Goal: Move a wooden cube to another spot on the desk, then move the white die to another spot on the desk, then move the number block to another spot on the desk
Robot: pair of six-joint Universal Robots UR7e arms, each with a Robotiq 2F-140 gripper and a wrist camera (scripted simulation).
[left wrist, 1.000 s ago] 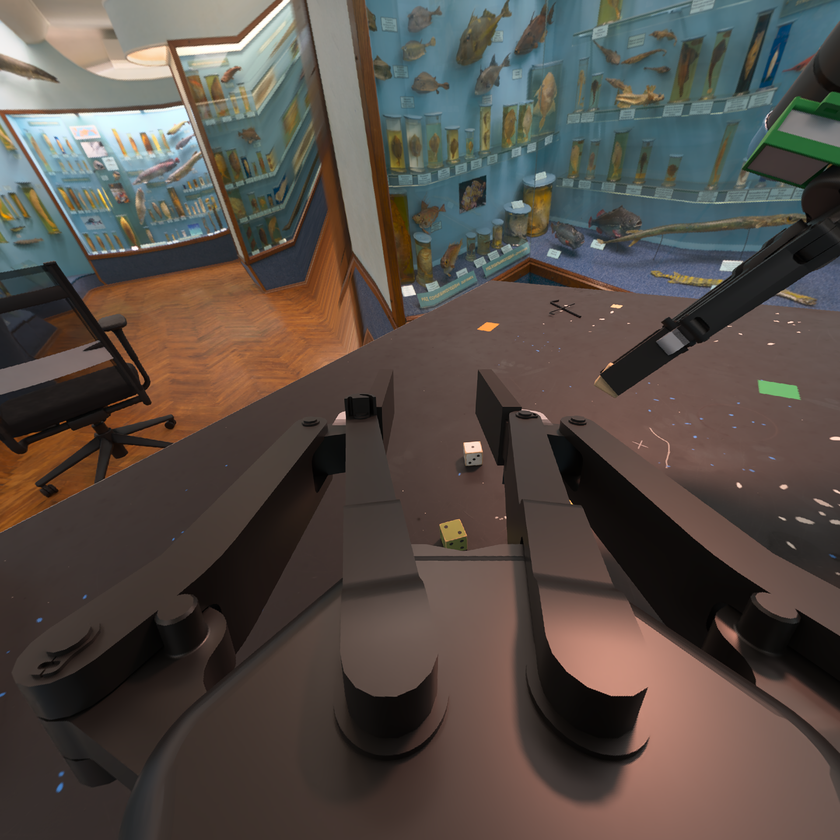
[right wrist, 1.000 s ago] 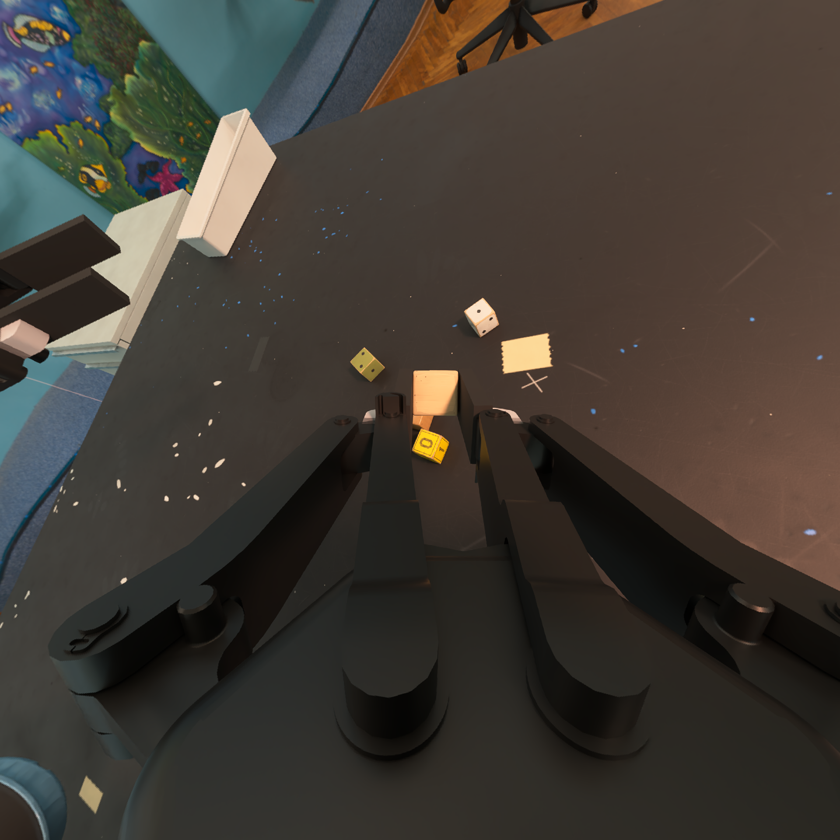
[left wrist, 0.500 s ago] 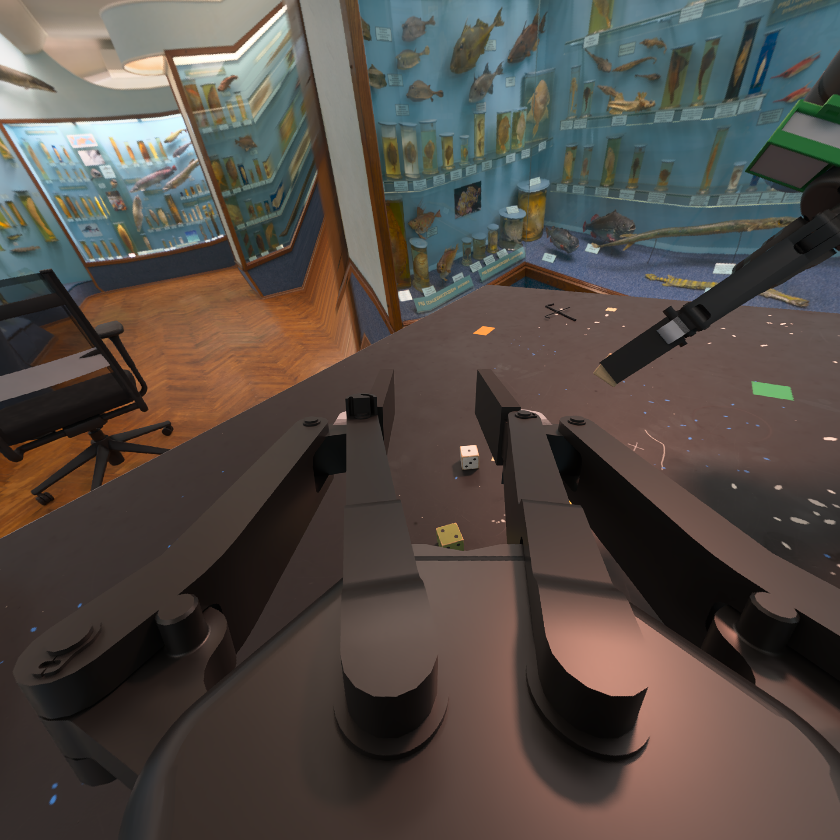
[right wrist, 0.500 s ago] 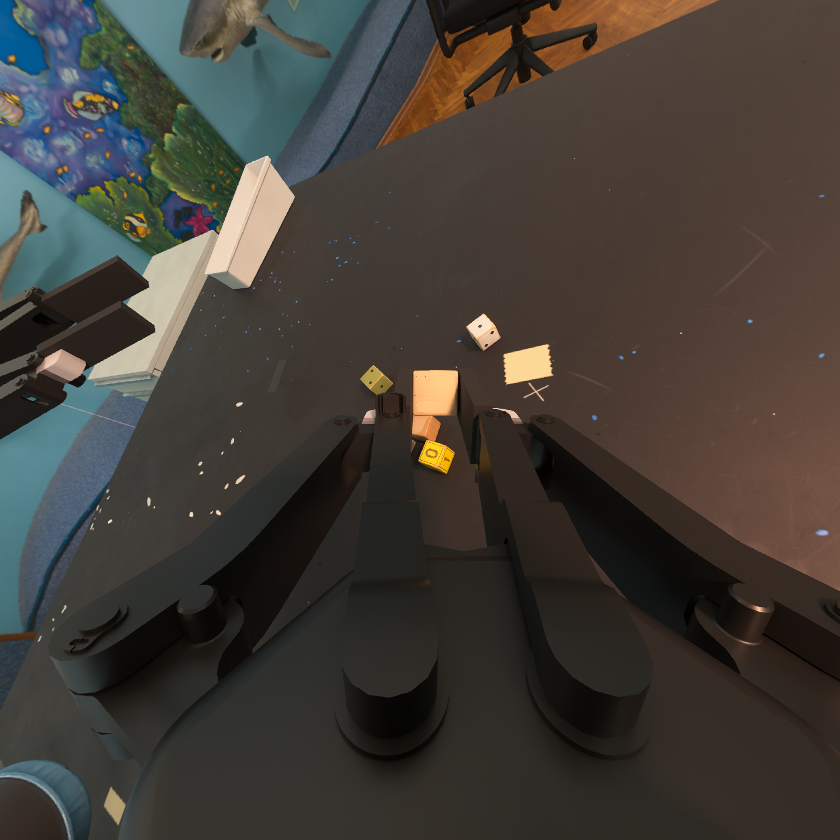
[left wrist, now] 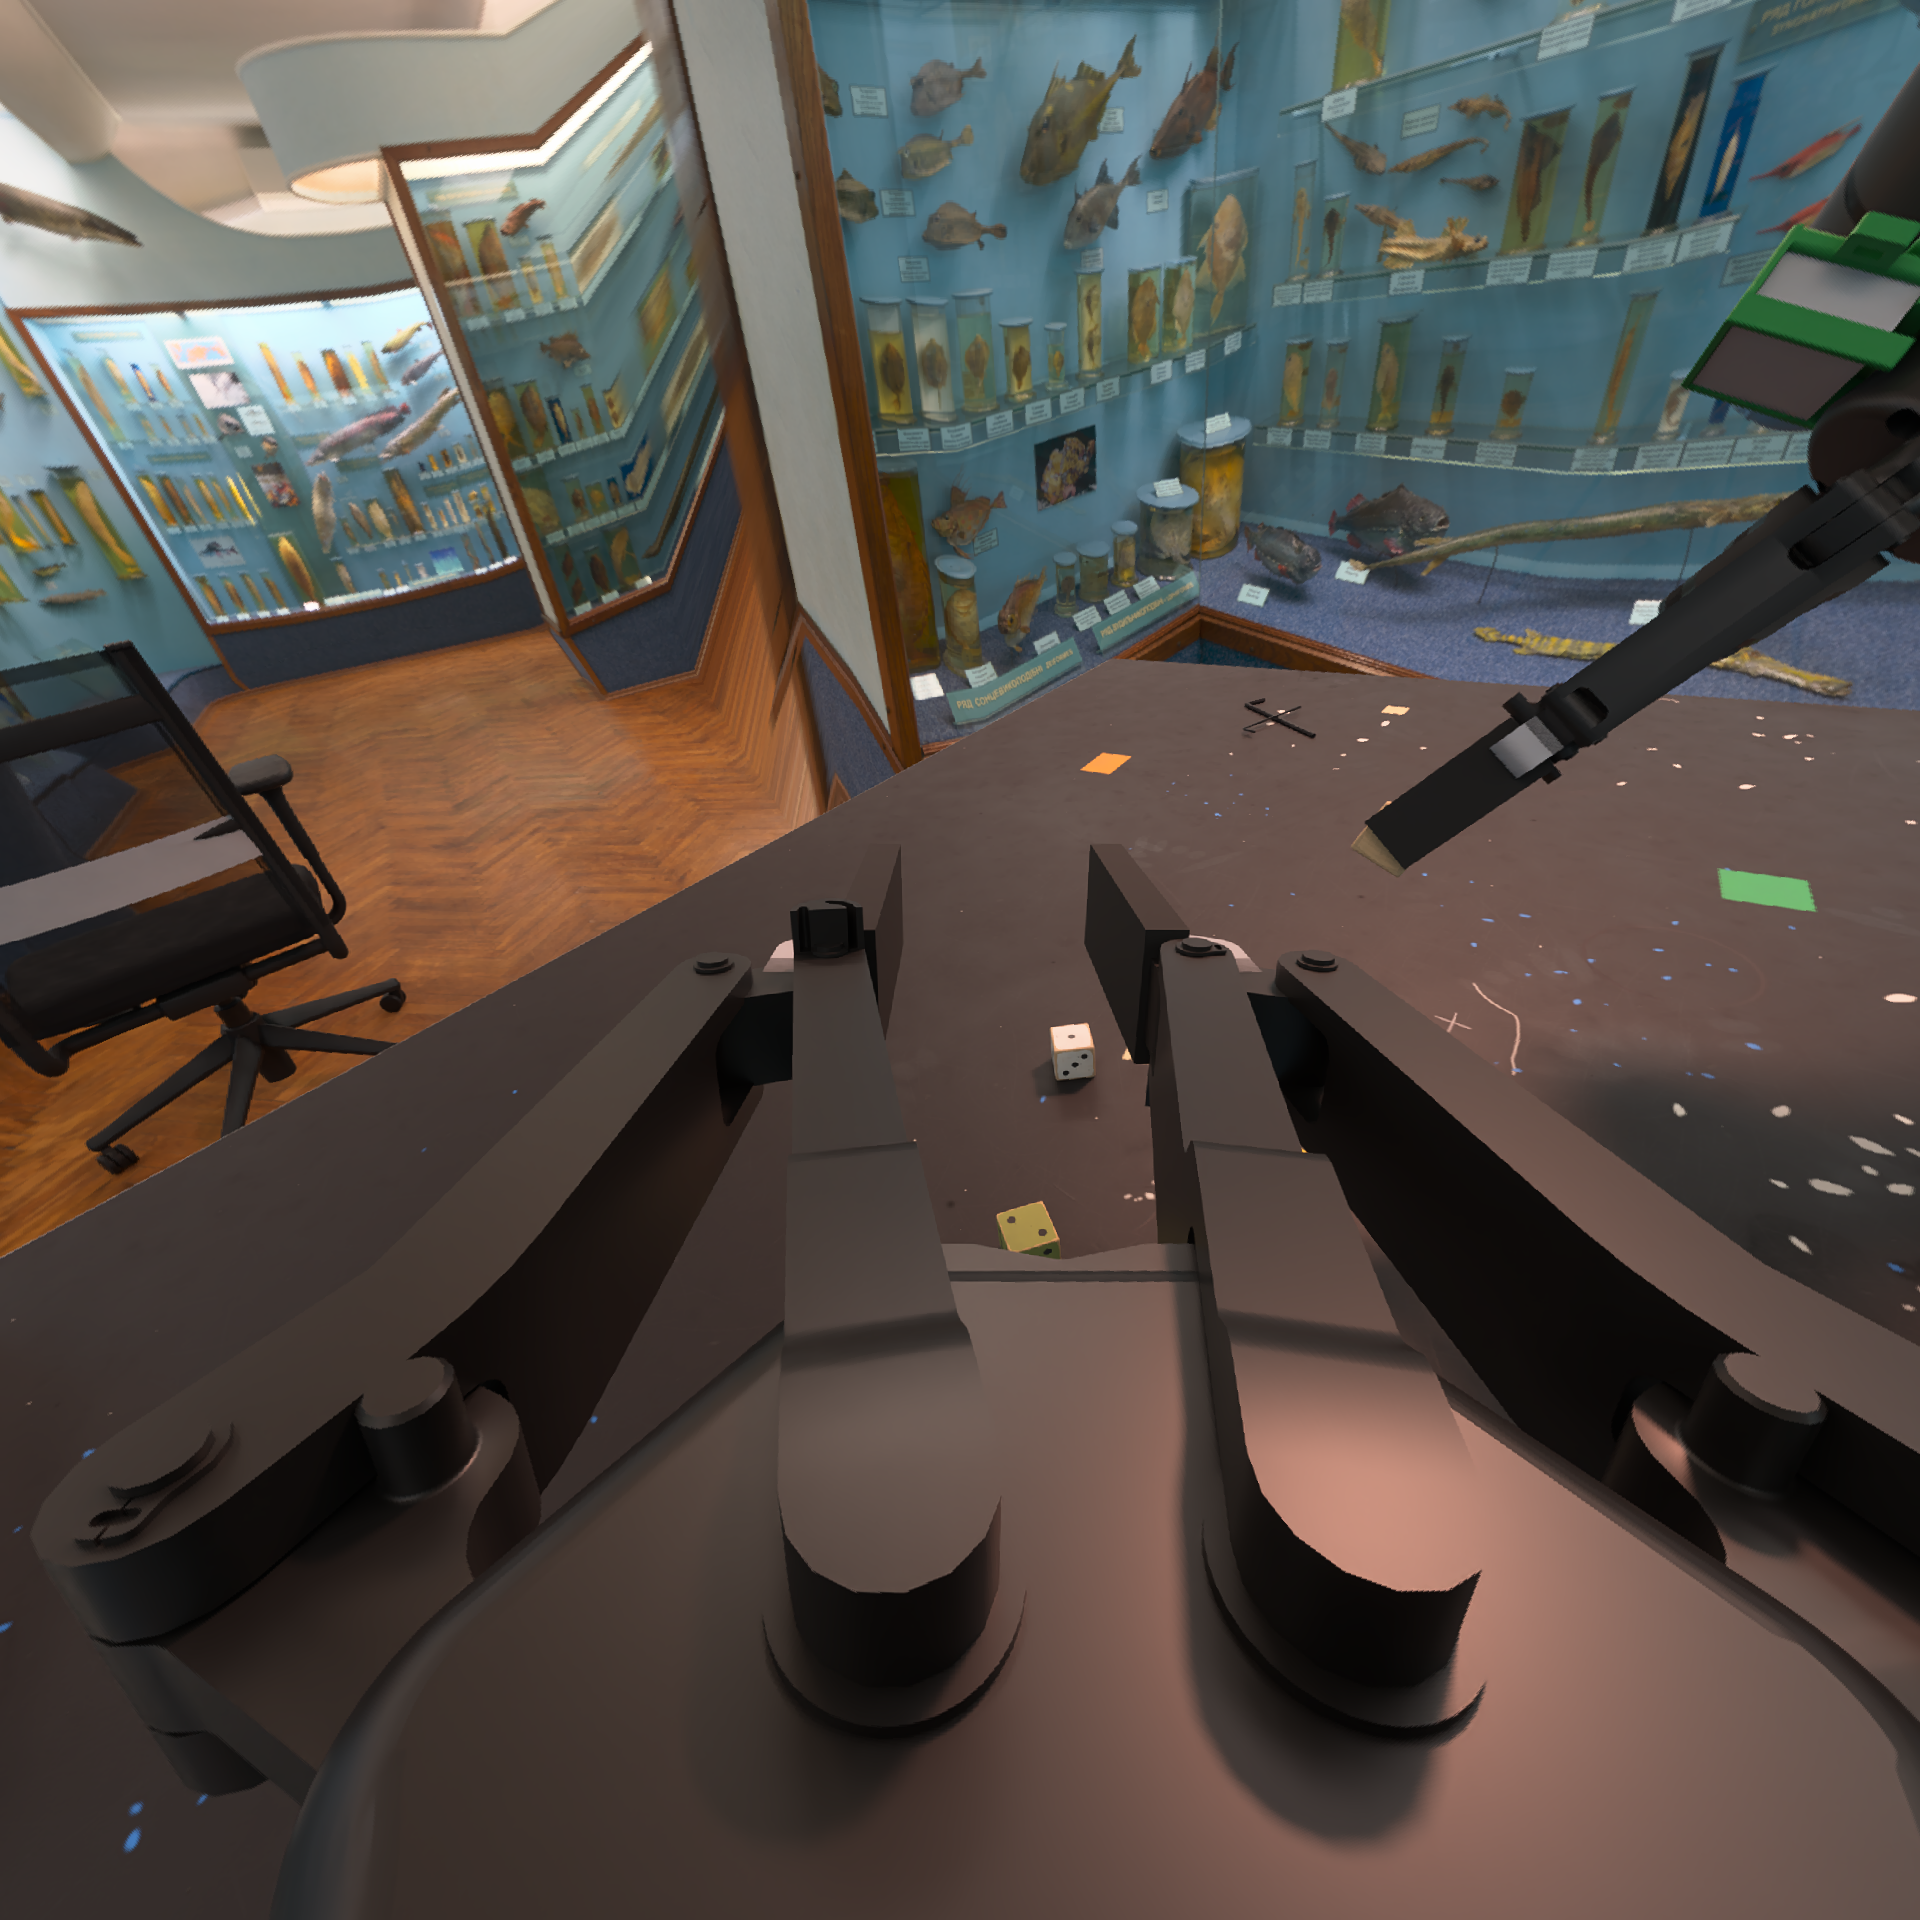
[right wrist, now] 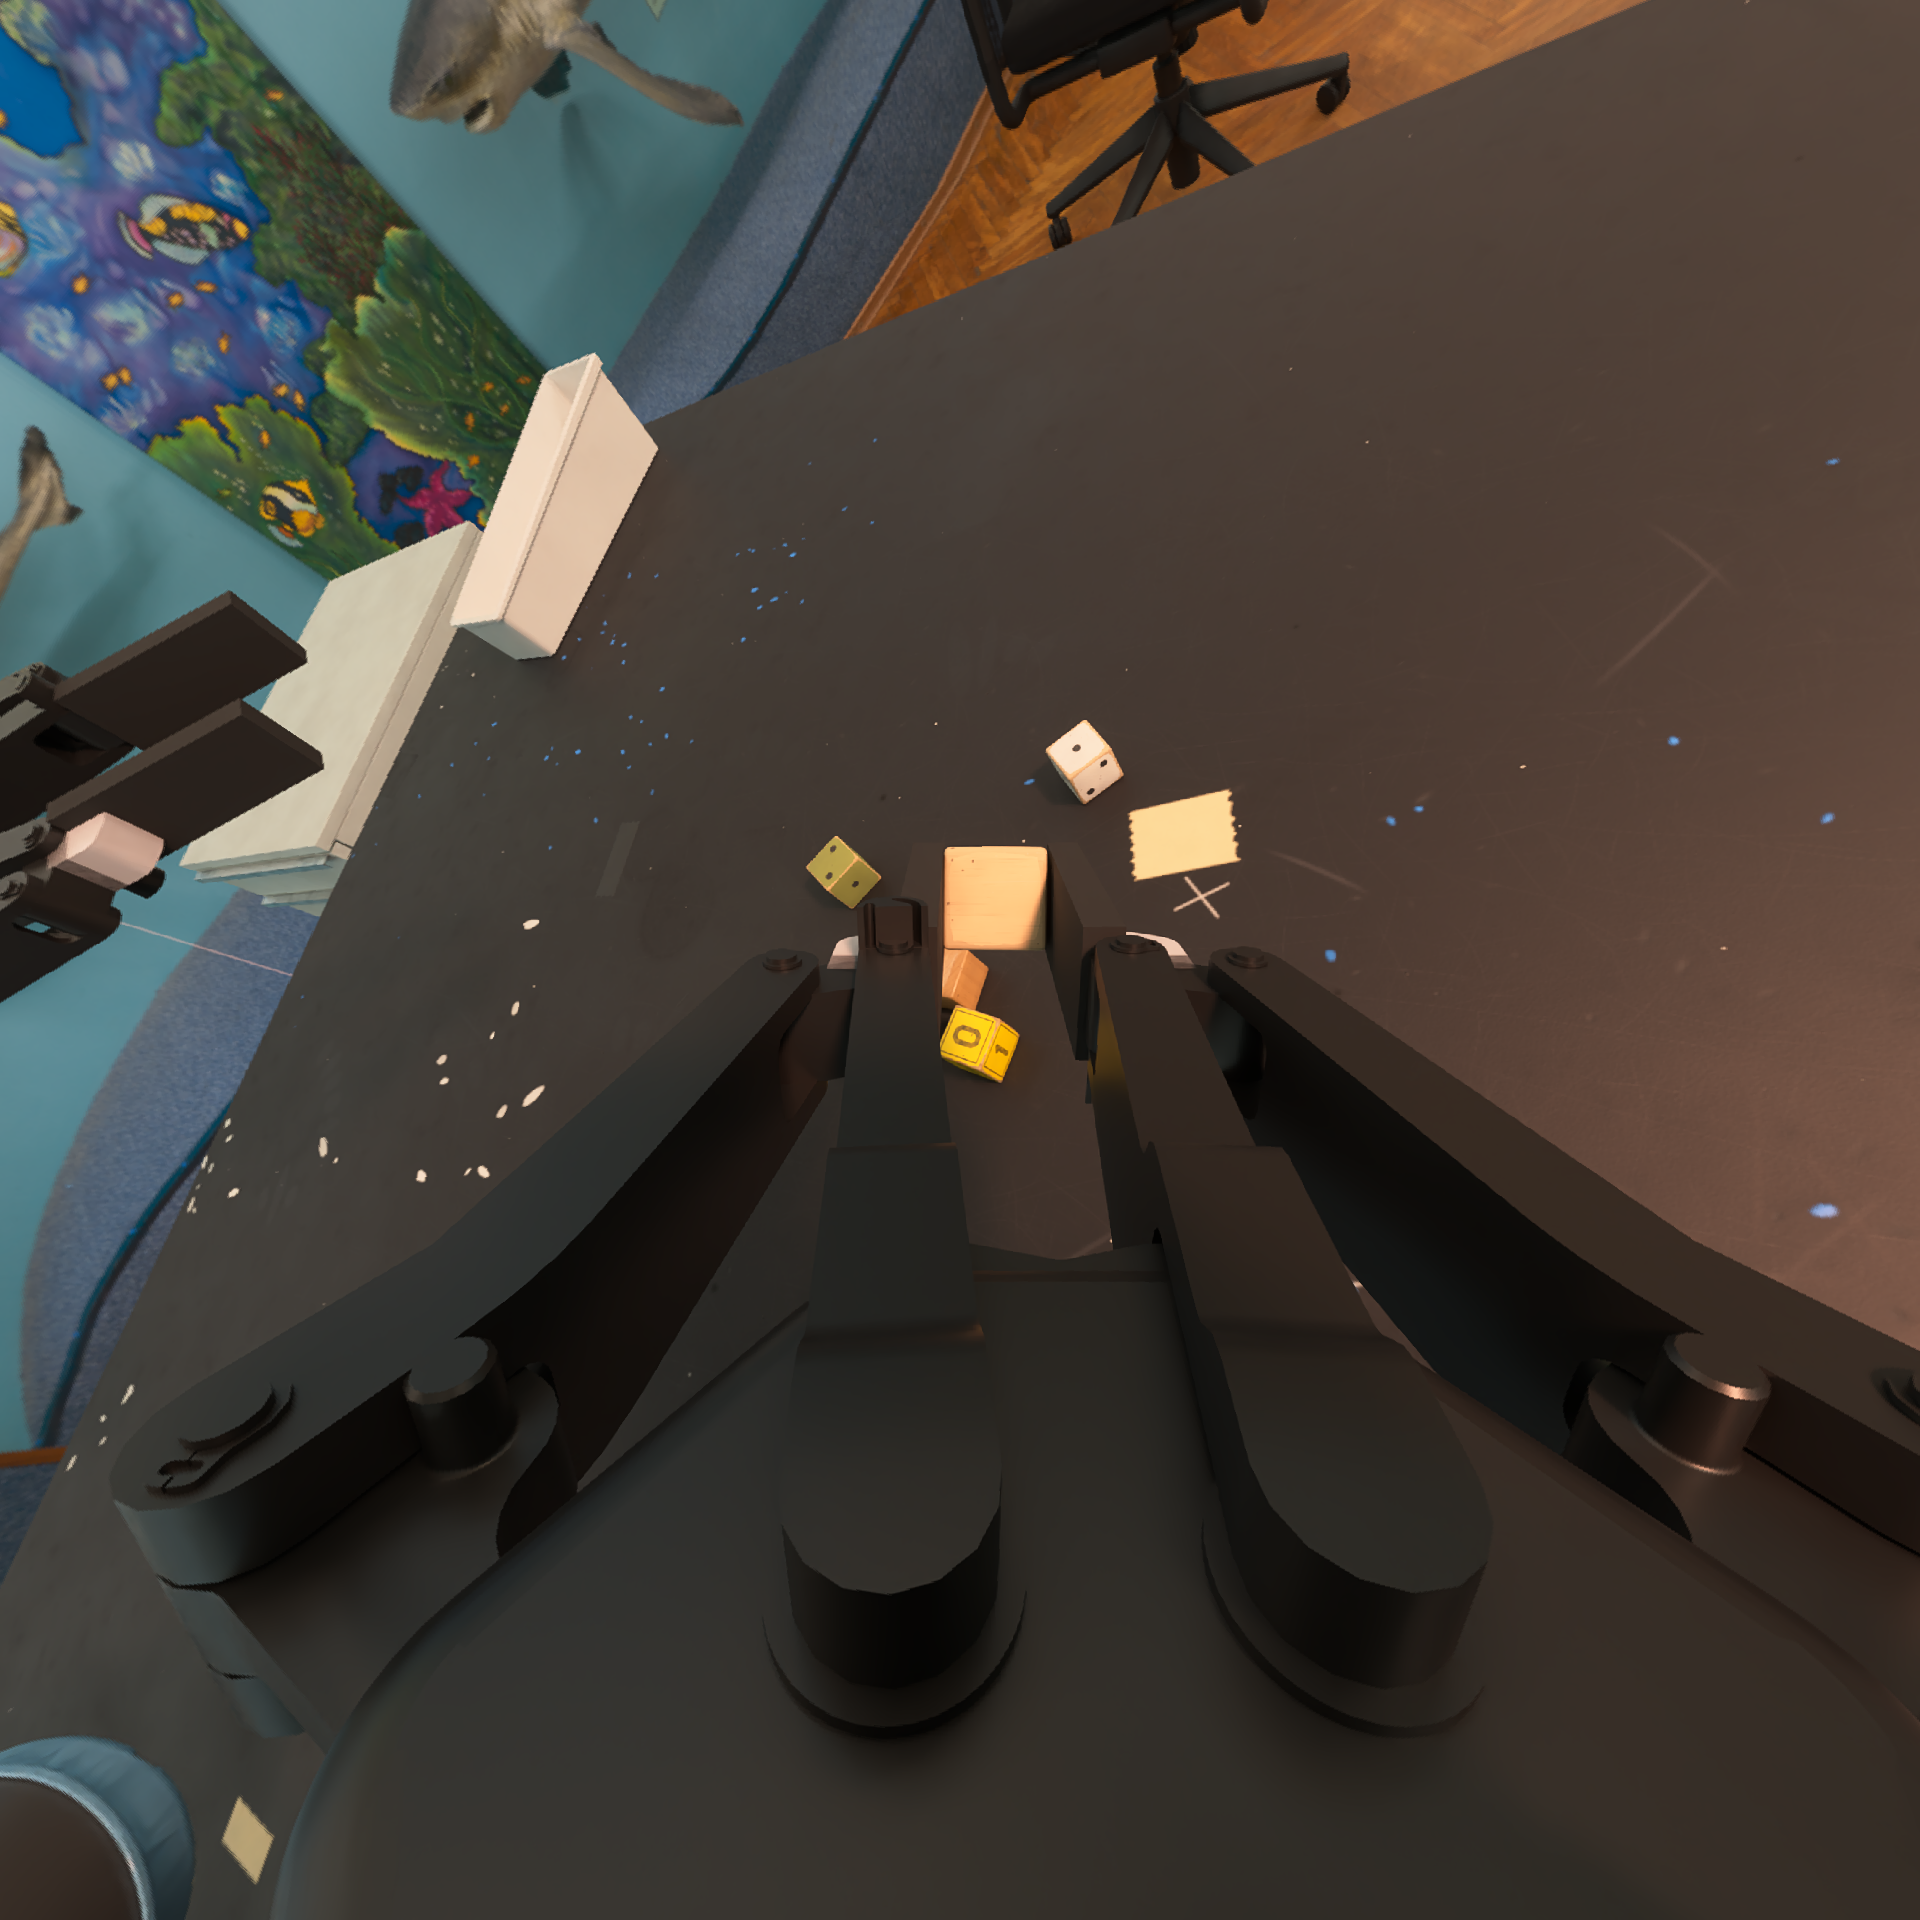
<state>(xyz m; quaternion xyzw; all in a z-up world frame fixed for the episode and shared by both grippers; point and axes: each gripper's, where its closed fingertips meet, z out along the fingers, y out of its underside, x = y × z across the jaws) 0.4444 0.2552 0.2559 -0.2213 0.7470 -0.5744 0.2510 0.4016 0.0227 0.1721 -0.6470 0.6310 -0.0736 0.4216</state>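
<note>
My right gripper (right wrist: 993,878) is shut on a pale wooden cube (right wrist: 994,902) and holds it above the dark desk (right wrist: 1351,520). Under it on the desk lie a smaller brown wooden cube (right wrist: 966,977) and the yellow number block (right wrist: 977,1044). The white die (right wrist: 1083,762) lies just beyond to the right, and an olive die (right wrist: 843,871) to the left. My left gripper (left wrist: 992,925) is open and empty above the desk, with the white die (left wrist: 1071,1051) and the olive die (left wrist: 1028,1228) below it. The right gripper's fingers (left wrist: 1455,800) show at the upper right of the left wrist view.
A cream paper patch (right wrist: 1182,834) lies right of the held cube. A white open box (right wrist: 556,509) stands at the desk's far left edge beside a pale slab (right wrist: 343,707). Green (left wrist: 1765,890) and orange (left wrist: 1104,764) patches mark the desk. An office chair (left wrist: 156,914) stands off the desk.
My right gripper has risen only slightly with the pale wooden cube in it, so the desk objects look nearly the same size. My left gripper has barely moved.
</note>
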